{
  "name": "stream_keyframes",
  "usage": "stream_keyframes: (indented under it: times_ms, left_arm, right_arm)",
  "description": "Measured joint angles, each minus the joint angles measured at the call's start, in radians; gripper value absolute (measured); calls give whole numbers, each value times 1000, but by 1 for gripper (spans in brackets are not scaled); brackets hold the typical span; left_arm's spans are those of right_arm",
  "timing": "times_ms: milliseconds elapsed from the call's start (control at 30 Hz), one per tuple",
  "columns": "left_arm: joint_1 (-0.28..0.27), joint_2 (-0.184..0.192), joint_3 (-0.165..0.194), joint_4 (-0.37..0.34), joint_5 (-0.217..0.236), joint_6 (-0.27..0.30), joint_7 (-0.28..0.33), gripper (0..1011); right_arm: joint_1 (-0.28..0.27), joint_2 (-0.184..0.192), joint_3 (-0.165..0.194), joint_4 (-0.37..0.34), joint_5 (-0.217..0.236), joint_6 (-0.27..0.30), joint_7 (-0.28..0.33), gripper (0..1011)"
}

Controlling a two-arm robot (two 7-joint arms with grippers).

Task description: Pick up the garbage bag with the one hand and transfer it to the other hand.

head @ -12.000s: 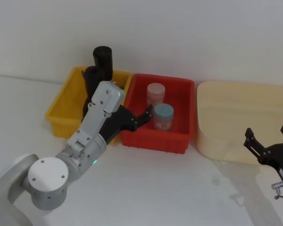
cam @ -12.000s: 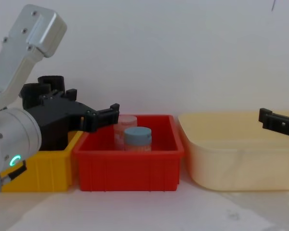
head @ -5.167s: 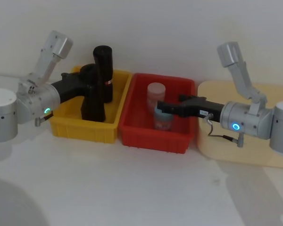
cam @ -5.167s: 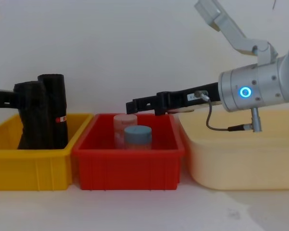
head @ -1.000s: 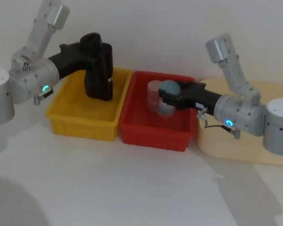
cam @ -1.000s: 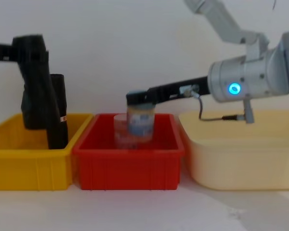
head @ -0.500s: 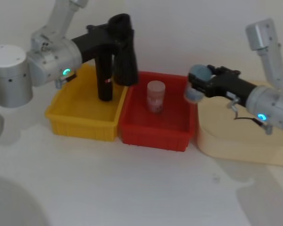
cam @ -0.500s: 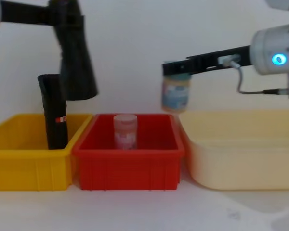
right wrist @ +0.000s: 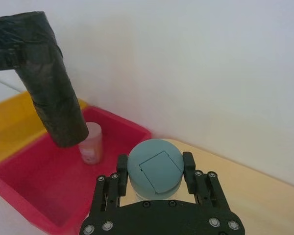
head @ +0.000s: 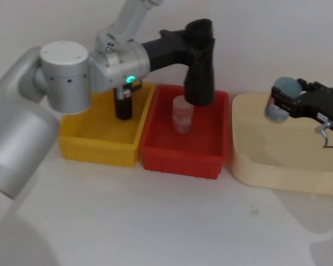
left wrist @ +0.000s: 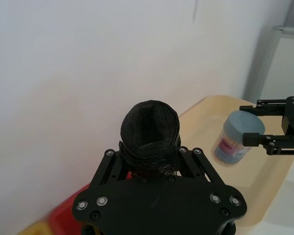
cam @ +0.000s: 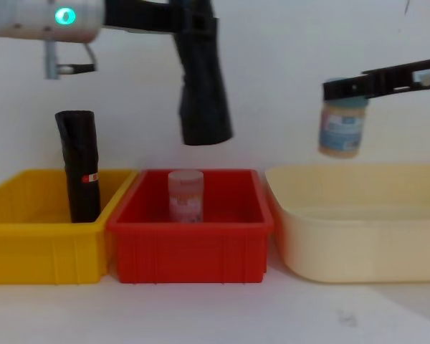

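The left tool (head: 195,34) clamps the garbage bag (head: 200,77) near its top. The bag hangs tilted in the air over the red bin (head: 180,162), just above a small jar (head: 181,113). The right tool (head: 286,100), well apart, grips a blue-lidded jar (head: 277,108) above the tan tray (head: 277,172). A slim roll (head: 123,105) stands in the yellow bin (head: 94,152).

Yellow bin (cam: 43,251) with a slim labelled black roll (cam: 79,168) upright inside, red bin (cam: 190,251) touching it, pink jar (cam: 185,195) inside, beige tray (cam: 358,247) rightmost, blue-lidded jar (cam: 341,129) in the air above it, white bench (cam: 201,315).
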Motion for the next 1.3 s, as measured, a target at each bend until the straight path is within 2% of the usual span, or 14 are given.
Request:
stream_keyframes:
  times_ms: [267,567,600,633,800,833,1000,1300]
  left_arm:
    - [-78,-79,62,129,12,-26,-17,365]
    - [-138,-143,105,239,32,-54,-16,365]
    - [-141,-146,107,245,34,-56,-15,365]
    - [-144,-149,109,251,35,-57,-15,365]
    - [-158,-165,120,277,40,-65,-14,365]
    - [-162,-169,123,285,41,-66,-13,365]
    - [-173,-180,130,304,45,-71,-12,365]
    - [-183,-191,137,323,48,-77,-11,365]
  right_arm:
    - [-11,16,20,7,-2,12,-8,648]
    - [2,18,25,49,-13,10,-4,668]
    - [3,18,25,51,-14,9,-3,680]
    - [4,18,25,54,-15,9,-3,737]
    - [7,18,26,65,-18,8,-1,824]
    - [8,18,26,68,-18,7,0,884]
    - [10,19,27,75,-20,6,2,1002]
    - [12,20,28,82,-22,5,4,1000]
